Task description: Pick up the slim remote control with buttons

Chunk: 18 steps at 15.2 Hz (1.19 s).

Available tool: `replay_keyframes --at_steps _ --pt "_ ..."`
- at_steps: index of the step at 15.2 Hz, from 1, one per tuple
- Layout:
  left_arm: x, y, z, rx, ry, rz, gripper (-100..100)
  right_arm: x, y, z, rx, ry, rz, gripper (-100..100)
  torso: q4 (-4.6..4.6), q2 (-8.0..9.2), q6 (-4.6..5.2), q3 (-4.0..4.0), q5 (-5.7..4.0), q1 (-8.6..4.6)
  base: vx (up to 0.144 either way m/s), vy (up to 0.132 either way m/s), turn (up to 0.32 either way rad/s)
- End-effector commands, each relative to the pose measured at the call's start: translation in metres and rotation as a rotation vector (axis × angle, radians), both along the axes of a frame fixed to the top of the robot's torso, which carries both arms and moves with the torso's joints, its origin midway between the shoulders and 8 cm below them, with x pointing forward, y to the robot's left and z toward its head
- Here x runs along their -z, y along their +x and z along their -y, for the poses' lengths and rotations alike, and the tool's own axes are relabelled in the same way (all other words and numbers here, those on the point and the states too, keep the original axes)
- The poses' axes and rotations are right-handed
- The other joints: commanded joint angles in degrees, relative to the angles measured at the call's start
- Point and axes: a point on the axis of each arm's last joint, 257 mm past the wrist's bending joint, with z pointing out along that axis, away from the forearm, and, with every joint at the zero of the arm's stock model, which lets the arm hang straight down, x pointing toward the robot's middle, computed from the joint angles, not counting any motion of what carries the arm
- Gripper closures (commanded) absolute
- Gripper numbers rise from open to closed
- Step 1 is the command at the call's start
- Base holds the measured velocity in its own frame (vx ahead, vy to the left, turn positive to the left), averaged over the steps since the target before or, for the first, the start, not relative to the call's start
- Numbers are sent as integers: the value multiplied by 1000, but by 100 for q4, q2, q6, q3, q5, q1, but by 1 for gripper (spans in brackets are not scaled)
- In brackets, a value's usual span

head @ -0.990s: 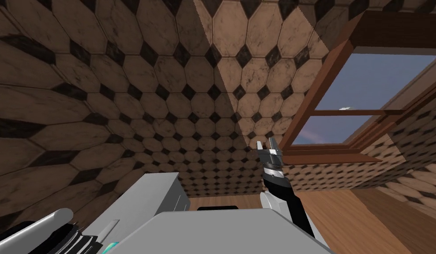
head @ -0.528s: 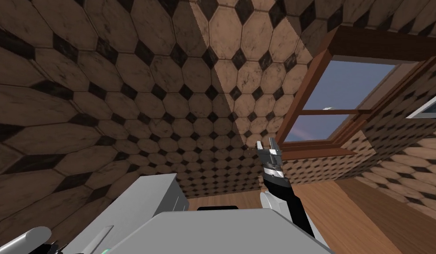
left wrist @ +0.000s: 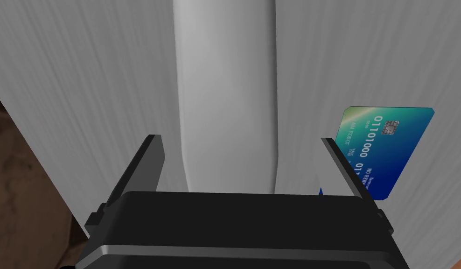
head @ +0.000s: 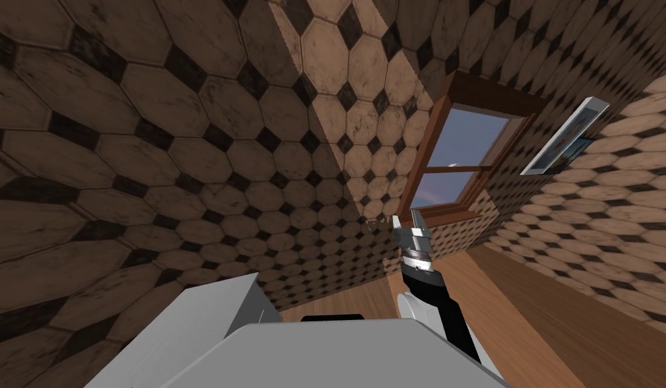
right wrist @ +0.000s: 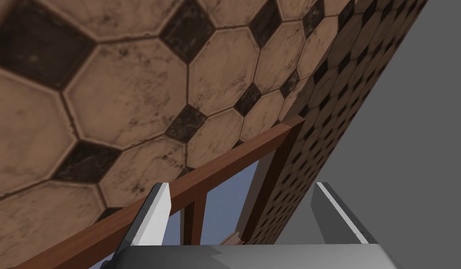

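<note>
A long, slim, light grey remote control (left wrist: 225, 93) with rounded edges lies on a pale grey surface (left wrist: 85, 70); no buttons show on its face. My left gripper (left wrist: 240, 139) hangs over its near end, open, with one finger on each side of it and not touching it. A blue-green card (left wrist: 383, 149) with a chip and white digits lies flat just past one left finger. My right gripper (head: 406, 219) is raised beside my chest toward the window, and in its own wrist view the right gripper (right wrist: 242, 186) is open and holds nothing.
A grey piece of furniture (head: 203, 323) stands close at my lower left. Tiled walls meet in a corner ahead. A wood-framed window (head: 453, 162) and a picture frame (head: 566, 138) are to the right, above a wooden floor (head: 513, 316). The pale surface ends at an edge (left wrist: 33, 135).
My head view has swung: the window slid left and shrank, and a picture frame came in at the right. My left forearm left the lower left corner. The right arm kept its pose.
</note>
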Motion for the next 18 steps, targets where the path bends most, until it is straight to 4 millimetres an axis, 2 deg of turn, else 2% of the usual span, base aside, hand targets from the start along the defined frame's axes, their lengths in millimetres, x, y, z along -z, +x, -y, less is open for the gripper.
replay_keyframes --at_steps 1,2,3,4,5,6,10,11,14,15,16,18 --pt "0 -14 2 -23 0 -11 -100 0 0 0 0 0 0 0 0 0 0 0 0 0 -22 6 -53" --pt "0 -16 3 -26 -1 -14 -100 0 0 0 0 0 0 0 -1 -4 -3 -2 0 -1 -9 1 3" --pt "-1 -10 1 -13 4 -5 -100 0 0 0 0 0 0 0 -2 -7 -5 -4 0 -4 -1 -2 27" --pt "-2 -25 0 -41 10 -7 -100 0 0 0 0 0 0 0 -2 -12 -3 -7 -1 -5 -9 -7 -149" --pt "-1 -17 1 -23 5 -9 -100 0 0 0 0 0 0 0 -3 -12 1 -7 -2 -7 -11 0 -87" --pt "-2 -18 1 -27 6 -8 100 0 0 0 0 0 0 0 -3 -13 0 -8 -2 -6 0 0 0" --pt "-2 -18 2 -28 5 -7 100 0 0 0 0 0 0 0 -5 -18 -1 -11 1 -4 0 0 0" --pt "-1 1 2 13 -1 -10 100 0 0 0 0 0 0 0 -5 -18 -2 -11 1 -4 18 6 290" --pt "-2 19 3 43 -5 -3 100 0 0 0 0 0 0 0 -11 -29 -18 -18 1 -6 40 -9 264" --pt "-2 19 3 43 -5 -3 100 0 0 0 0 0 0 0 -10 -31 -13 -19 1 -7 27 -9 48" --pt "-3 33 3 70 -7 -2 100 0 0 0 0 0 0 0 -9 -31 -5 -19 1 -6 26 -4 151" --pt "-5 47 3 97 -9 -2 100 0 0 0 0 0 0 0 -10 -34 -9 -20 -1 -5 36 -10 258"
